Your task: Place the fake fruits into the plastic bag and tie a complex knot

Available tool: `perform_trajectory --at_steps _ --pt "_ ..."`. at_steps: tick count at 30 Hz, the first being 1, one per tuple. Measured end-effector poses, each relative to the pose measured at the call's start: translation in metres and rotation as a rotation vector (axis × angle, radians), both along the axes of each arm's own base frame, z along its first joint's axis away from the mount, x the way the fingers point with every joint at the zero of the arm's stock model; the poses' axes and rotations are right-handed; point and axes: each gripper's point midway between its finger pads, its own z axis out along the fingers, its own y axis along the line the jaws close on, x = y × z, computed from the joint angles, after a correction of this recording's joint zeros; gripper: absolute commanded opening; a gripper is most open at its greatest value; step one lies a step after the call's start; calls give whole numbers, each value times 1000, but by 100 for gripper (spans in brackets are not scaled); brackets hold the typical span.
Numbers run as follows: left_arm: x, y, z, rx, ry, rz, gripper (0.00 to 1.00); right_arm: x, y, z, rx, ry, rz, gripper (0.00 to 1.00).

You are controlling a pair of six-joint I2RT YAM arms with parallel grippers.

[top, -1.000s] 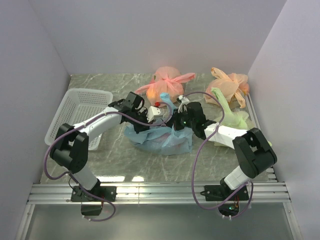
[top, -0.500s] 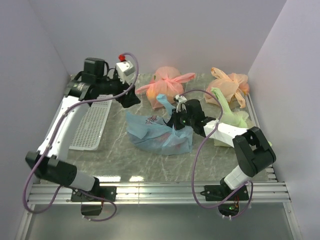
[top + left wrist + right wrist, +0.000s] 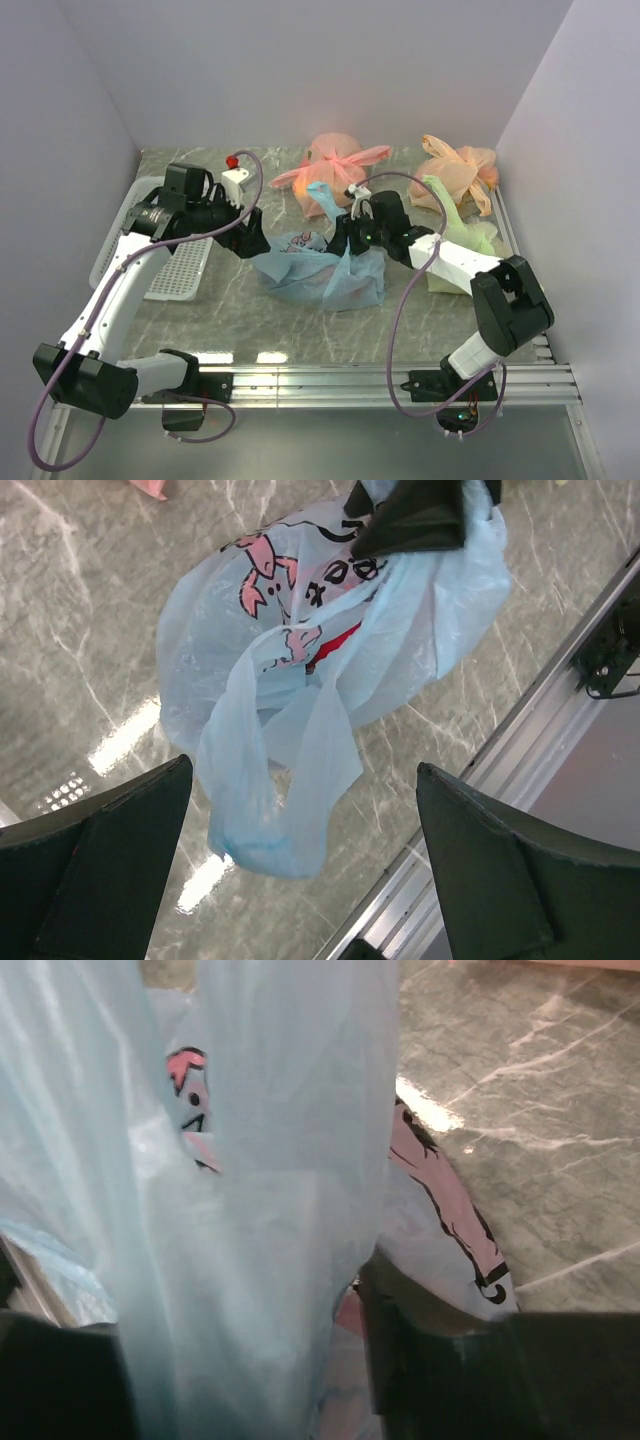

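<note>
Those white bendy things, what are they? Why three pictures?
They are robot arms, each with a two-finger gripper. The big picture looks down from above; the other two come from a camera on each wrist. On the grey table lie a light blue bag with something red inside, two pink-orange bags, a yellow-green bag and a white basket. The left gripper hangs open above it. The right gripper's jaws stand apart, a bag handle between them. Nothing looks gripped.
</note>
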Motion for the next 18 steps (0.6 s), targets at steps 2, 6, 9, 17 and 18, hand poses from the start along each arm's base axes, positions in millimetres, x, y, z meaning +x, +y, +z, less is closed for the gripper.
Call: perform_trajectory --at_steps 2,6,9,17,18 --pt "1 1 -1 3 0 10 99 1 1 7 6 -1 4 61" --pt "6 6 -2 5 -8 33 99 4 0 28 37 -3 -7 70" --pt "8 10 -2 5 -11 49 99 6 -4 46 60 -17 -20 80" --pt "15 31 -1 7 -10 121 99 2 -27 75 80 -29 -70 90" --pt "14 35 -1 7 -8 128 99 2 -30 77 79 -30 -75 90"
